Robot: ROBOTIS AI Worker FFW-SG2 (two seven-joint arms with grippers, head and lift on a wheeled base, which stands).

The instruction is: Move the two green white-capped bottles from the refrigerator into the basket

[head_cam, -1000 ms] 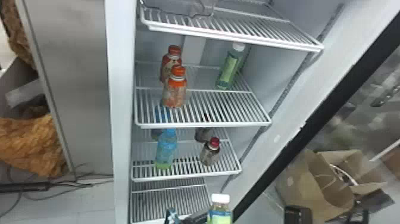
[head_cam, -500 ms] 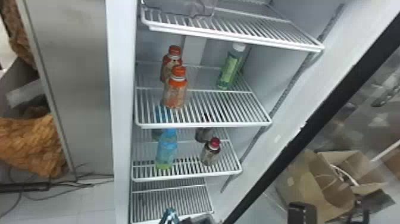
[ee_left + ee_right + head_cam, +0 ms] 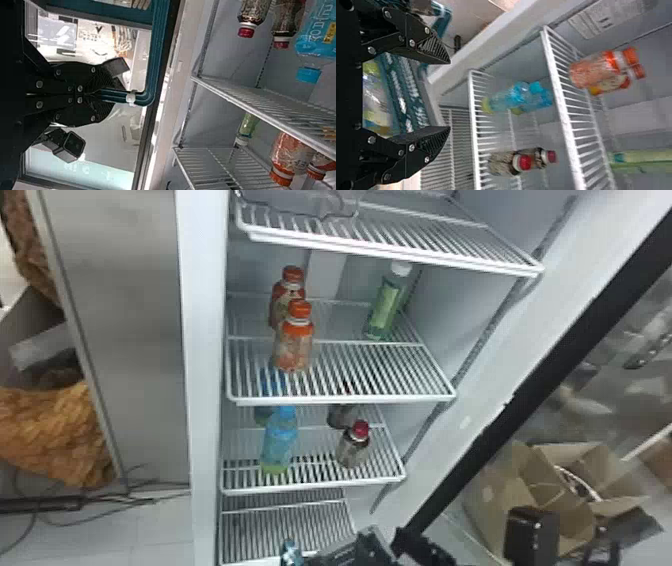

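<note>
In the head view, one green white-capped bottle [image 3: 384, 306] stands at the back right of the shelf with the orange-capped bottles. My right gripper [image 3: 392, 544] is at the bottom edge, in front of the lower shelves. In the right wrist view the right gripper [image 3: 450, 97] stands open, its fingers apart with nothing between them. Past them lies the teal basket [image 3: 408, 95], holding something green and yellow, partly hidden by the gripper. In the left wrist view my left gripper [image 3: 95, 95] is shut on the basket's teal handle [image 3: 147, 85].
Orange-capped bottles [image 3: 294, 345] share the green bottle's shelf. One shelf lower are blue bottles [image 3: 280, 442] and dark red-capped ones [image 3: 353, 447]. The fridge door's black edge [image 3: 480, 440] slants along the right, with a cardboard box [image 3: 535, 475] beyond it.
A white-capped bottle showed at the head view's bottom edge a second ago; it has dropped out of sight there, and the right gripper's black fingers now show in that spot.
</note>
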